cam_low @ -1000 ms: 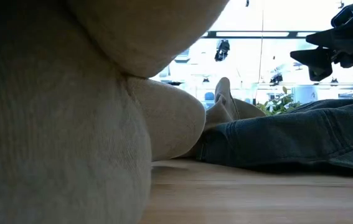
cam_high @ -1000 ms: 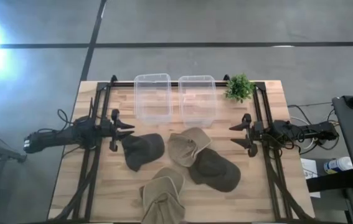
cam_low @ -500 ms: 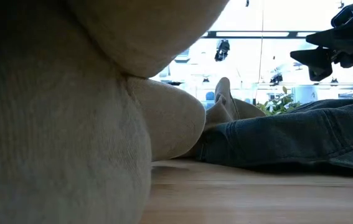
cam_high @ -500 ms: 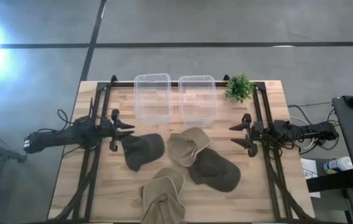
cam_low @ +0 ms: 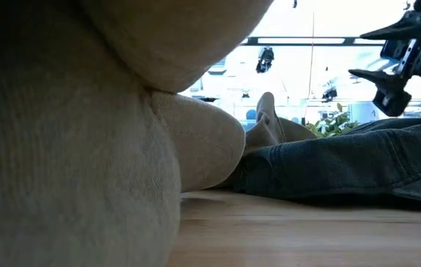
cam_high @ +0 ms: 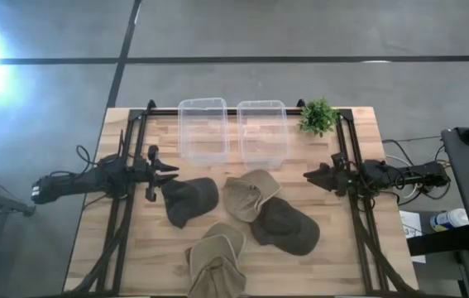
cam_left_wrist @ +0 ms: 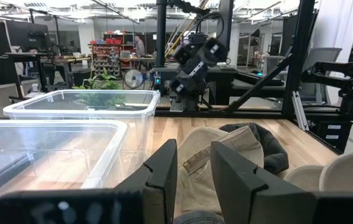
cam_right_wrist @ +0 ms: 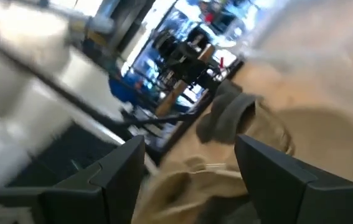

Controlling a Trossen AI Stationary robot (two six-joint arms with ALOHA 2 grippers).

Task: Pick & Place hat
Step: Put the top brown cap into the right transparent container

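Several hats lie on the wooden table: a dark grey cap (cam_high: 189, 199), a tan hat (cam_high: 249, 194) beside it, a dark olive cap (cam_high: 285, 225), and two tan hats (cam_high: 216, 261) at the near edge, which fill the low view (cam_low: 84, 111). My left gripper (cam_high: 168, 172) hovers open at the dark grey cap's left side, its fingers (cam_left_wrist: 193, 162) pointing towards the tan hat (cam_left_wrist: 216, 158). My right gripper (cam_high: 308, 176) hangs open above the table, right of the tan hat, and shows in the low view (cam_low: 362, 53) and its own wrist view (cam_right_wrist: 188, 168).
Two clear plastic bins (cam_high: 202, 128) (cam_high: 262, 132) stand side by side at the far edge, a small green plant (cam_high: 318, 116) to their right. Black frame rails (cam_high: 122, 207) (cam_high: 358, 223) run along both sides of the table. Bare wood lies between the bins and the hats.
My right gripper has rolled about its wrist axis: its fingers, earlier spread level with the table, now stand one above the other in the low view. The hats and my left arm have kept still.
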